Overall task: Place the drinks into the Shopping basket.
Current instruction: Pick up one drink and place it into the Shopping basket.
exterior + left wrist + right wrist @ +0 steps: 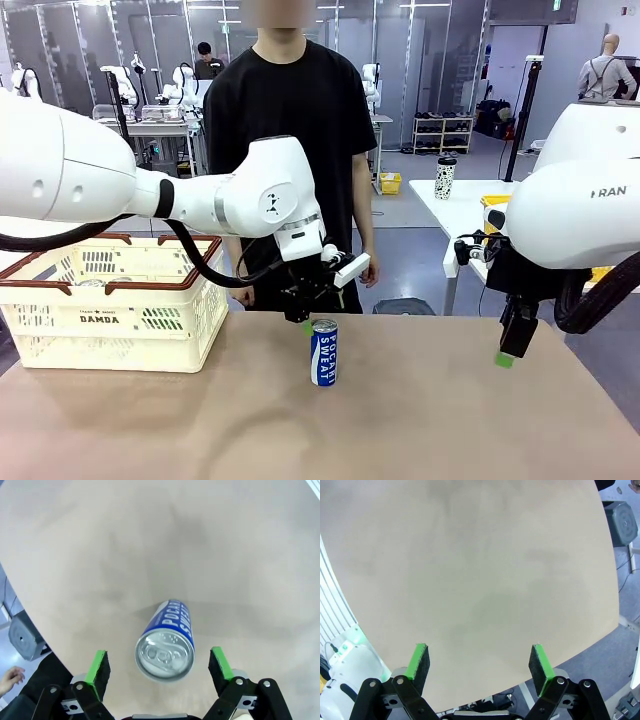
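With its fingers spread above the upright blue can (165, 645) mid-table, the left gripper (159, 667) should descend centred, clamp its body, then carry it to the Shopping basket (115, 305) at left.

Blue-and-white can (324, 352), cream basket (115, 305), reddish-brown rim

front: fixed, robot side, faces across surface (420, 420) toward person (290, 130)
left wrist: close, looks down on can (165, 642); can shared with front (324, 352)
right wrist: higher, bare surface (480, 580)
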{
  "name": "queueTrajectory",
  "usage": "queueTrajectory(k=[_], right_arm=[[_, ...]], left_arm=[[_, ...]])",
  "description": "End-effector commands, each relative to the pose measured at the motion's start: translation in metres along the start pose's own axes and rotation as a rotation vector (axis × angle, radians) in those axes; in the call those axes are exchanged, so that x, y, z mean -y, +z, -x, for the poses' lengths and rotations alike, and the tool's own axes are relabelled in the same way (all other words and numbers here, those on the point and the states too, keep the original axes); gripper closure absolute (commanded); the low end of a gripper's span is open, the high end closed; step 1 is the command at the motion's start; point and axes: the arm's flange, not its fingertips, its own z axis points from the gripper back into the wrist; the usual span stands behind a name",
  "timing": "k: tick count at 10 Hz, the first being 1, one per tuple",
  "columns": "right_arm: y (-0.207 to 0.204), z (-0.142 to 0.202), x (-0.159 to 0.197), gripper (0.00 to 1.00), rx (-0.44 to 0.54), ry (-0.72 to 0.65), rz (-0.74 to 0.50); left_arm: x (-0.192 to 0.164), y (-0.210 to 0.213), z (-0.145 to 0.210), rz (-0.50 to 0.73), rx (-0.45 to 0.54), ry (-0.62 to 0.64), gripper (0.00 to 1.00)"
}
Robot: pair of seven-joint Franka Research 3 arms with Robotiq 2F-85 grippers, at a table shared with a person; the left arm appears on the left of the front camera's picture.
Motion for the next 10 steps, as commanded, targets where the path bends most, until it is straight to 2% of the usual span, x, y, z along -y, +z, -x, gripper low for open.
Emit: queueTrajectory(k=[1, 10], right_arm=[[0.001, 0.001, 0.000, 0.00, -0.009, -0.002, 0.003], [0.001, 0.001, 0.000, 0.00, -0.009, -0.002, 0.003]], left_arm=[[-0.013, -0.004, 0.000, 0.048, -0.020, -0.013, 0.00], [-0.018, -0.050, 0.006, 0.150, -0.023, 0.003, 0.00]])
